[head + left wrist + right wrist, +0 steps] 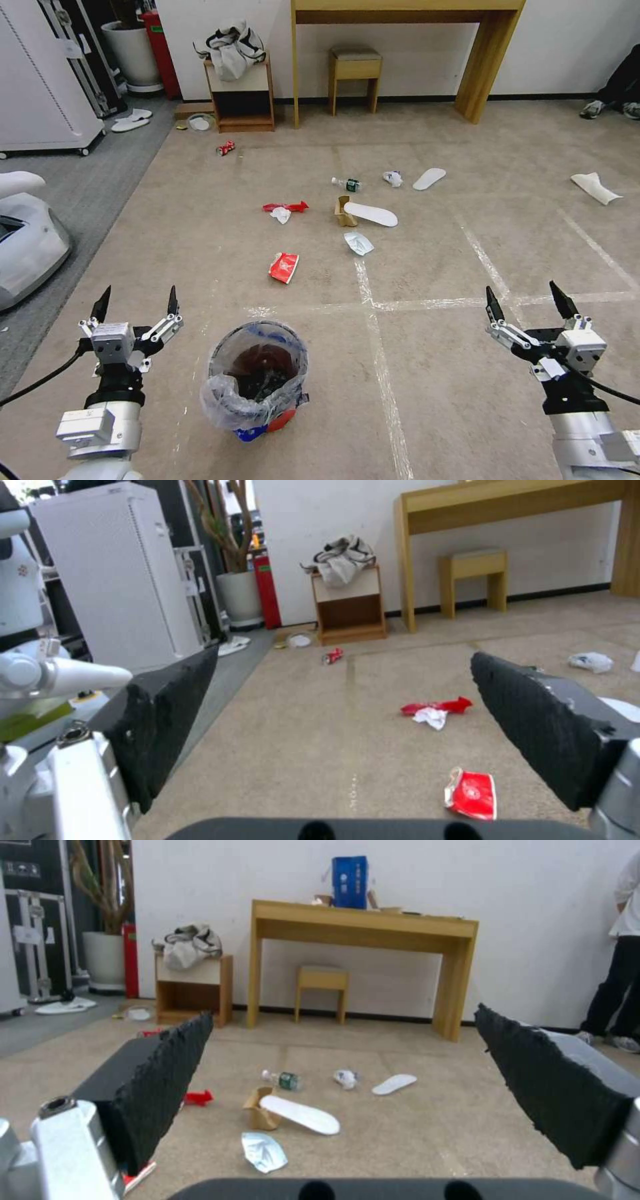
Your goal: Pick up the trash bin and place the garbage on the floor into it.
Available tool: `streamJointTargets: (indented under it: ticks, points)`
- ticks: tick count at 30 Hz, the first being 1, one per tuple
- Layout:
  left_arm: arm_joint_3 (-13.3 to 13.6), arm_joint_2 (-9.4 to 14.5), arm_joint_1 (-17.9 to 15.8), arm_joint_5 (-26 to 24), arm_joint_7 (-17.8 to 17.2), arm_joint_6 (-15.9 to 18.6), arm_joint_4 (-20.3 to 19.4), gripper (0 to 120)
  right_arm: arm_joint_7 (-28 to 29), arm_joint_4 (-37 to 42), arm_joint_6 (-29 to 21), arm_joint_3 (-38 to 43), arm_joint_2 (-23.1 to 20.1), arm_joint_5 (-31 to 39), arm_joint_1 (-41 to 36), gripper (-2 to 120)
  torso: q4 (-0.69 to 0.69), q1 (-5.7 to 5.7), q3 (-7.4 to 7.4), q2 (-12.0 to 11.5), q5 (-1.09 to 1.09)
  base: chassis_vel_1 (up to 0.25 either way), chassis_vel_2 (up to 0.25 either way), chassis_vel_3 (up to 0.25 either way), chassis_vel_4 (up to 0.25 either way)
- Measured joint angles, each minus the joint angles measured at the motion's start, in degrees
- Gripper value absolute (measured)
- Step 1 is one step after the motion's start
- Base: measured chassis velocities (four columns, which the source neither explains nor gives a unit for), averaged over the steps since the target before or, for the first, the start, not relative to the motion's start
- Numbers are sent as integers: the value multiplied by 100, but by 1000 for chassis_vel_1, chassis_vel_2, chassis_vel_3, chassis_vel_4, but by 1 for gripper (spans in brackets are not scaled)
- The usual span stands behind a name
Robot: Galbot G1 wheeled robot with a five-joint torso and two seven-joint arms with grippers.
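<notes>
The small round trash bin (259, 381), blue and red at its base, dark inside and lined with a crinkled clear plastic bag folded over its rim, stands upright on the beige short-pile carpet floor (433, 387), crossed by faint white tape lines, close in front of the robot and between its two arms. The left gripper (137, 303) hangs in the air just beside the bin on the robot's left, its black pointed jaws spread wide with nothing between them; the right gripper (525, 298) hovers well apart on the other side at about the same height, jaws likewise spread wide and empty. Beyond the bin the garbage lies scattered on the carpet: one flat red snack packet (284, 267) nearest, one red wrapper (287, 207) touching a white tissue (281, 215), one crushed red can (226, 148) farther back, one green-label clear bottle (347, 183), one brown carton (344, 212) with a flat white slipper (371, 214) lying against it, one crumpled pale packet (358, 243) just before them, one white wad (393, 178) beside a second slipper (429, 178), and a third white slipper (595, 188) far to the right. Through the left wrist camera the red snack packet (472, 793) lies between the open jaws.
</notes>
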Motion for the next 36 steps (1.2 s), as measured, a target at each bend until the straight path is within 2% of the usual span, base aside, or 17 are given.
streamJointTargets:
  ticks: [7,13,14,15,17,18,19,20,21,24,25,27,29,30,32,33,36]
  points:
    - [-8,82,-45,-48,5,8,9,100,-7,-3,8,-10,21,-23,-12,100,0,0,0,0,0,0,0,0,0]
    - [-22,285,-115,-198,43,155,5,100,-10,-3,10,-12,43,-38,-11,100,0,0,0,0,0,0,0,0,0]
    - [10,425,-134,-262,112,259,5,100,-12,-4,10,-16,56,-49,-8,100,0,0,0,0,-1,0,0,0,0]
    - [10,425,-134,-262,112,259,5,100,-12,-4,10,-16,56,-49,-8,100,0,0,0,0,-1,0,0,0,0]
    - [83,956,-213,-456,258,495,73,100,-16,-10,15,-23,79,-70,-6,100,-1,0,0,0,-1,0,0,0,0]
    - [83,956,-213,-456,258,495,73,100,-16,-10,15,-23,79,-70,-6,100,-1,0,0,0,-1,0,0,0,0]
    - [98,1206,-252,-623,280,608,83,100,-20,-11,23,-24,93,-75,-7,100,-1,0,0,0,0,0,0,0,0]
    - [98,1206,-252,-623,280,608,83,100,-20,-11,23,-24,93,-75,-7,100,-1,0,0,0,0,0,0,0,0]
    - [82,1359,-280,-704,337,674,85,100,-24,-11,25,-22,108,-81,-17,100,-1,0,0,0,-1,0,0,0,0]
    - [70,1544,-312,-871,381,748,120,100,-28,-2,30,-16,153,-89,-29,100,0,0,0,0,0,0,0,0,0]
    - [70,1544,-312,-871,381,748,120,100,-28,-2,30,-16,153,-89,-29,100,0,0,0,0,0,0,0,0,0]
    - [171,1716,-308,-1100,383,861,166,100,-30,2,35,-16,193,-102,-34,100,1,0,0,0,-1,0,0,0,0]
    - [201,1770,-306,-1132,391,892,181,100,-31,1,35,-16,199,-107,-33,100,1,0,0,0,-1,0,0,0,0]
    - [295,1918,-321,-1197,393,975,257,100,-32,-17,39,-21,215,-121,-25,100,1,0,0,0,0,0,0,0,0]
    - [358,2053,-357,-1258,384,1030,328,100,-35,-35,45,-27,229,-138,-19,100,1,0,0,0,-2,0,0,0,0]
    - [358,2053,-357,-1258,384,1030,328,100,-35,-35,45,-27,229,-138,-19,100,1,0,0,0,-2,0,0,0,0]
    - [497,2470,-484,-1656,272,1245,432,100,-49,-54,63,-42,314,-195,-24,100,-1,0,0,0,-1,0,0,0,0]
